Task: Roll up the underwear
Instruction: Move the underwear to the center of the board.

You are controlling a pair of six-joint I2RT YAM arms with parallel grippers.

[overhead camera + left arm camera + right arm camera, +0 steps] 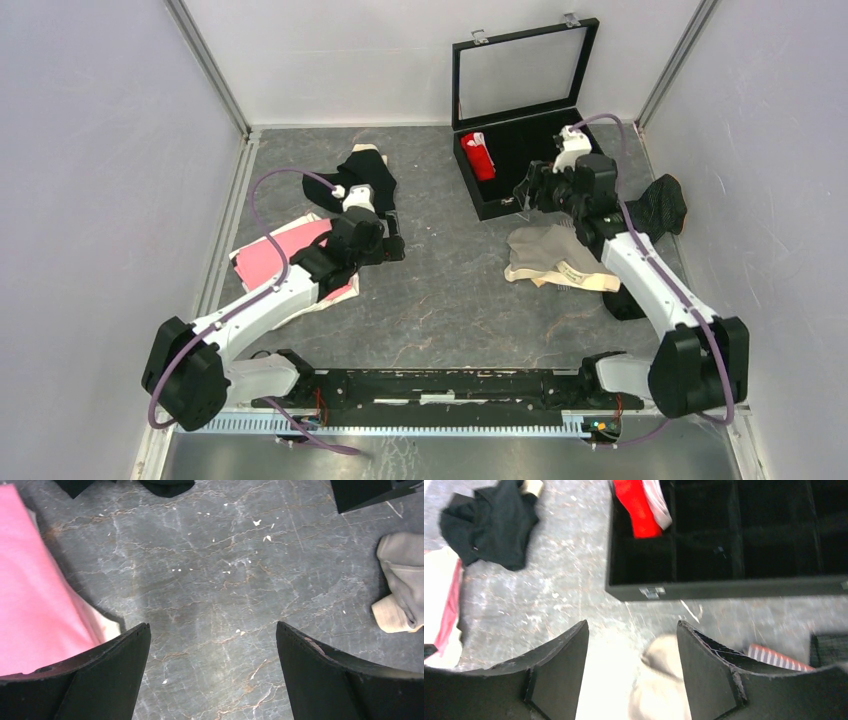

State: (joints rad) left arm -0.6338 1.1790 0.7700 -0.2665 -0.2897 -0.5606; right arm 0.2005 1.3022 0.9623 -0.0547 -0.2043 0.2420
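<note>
Several pieces of underwear lie about. A red one (478,155) (636,507) sits rolled in the back-left compartment of the case. A black one (365,175) (494,522) lies crumpled at the back left, and a pink one (275,255) (35,590) lies flat under the left arm. A beige one (555,260) (402,590) lies in front of the case. My left gripper (392,245) (213,624) is open over bare table. My right gripper (527,195) (632,622) is open high above the blurred beige cloth (659,680), which shows between its fingers.
The black compartment case (500,208) (724,587) stands at the back right with its glass lid (525,65) raised. A dark patterned garment (660,205) lies by the right wall. A striped edge (776,657) shows beside the right finger. Walls enclose the table.
</note>
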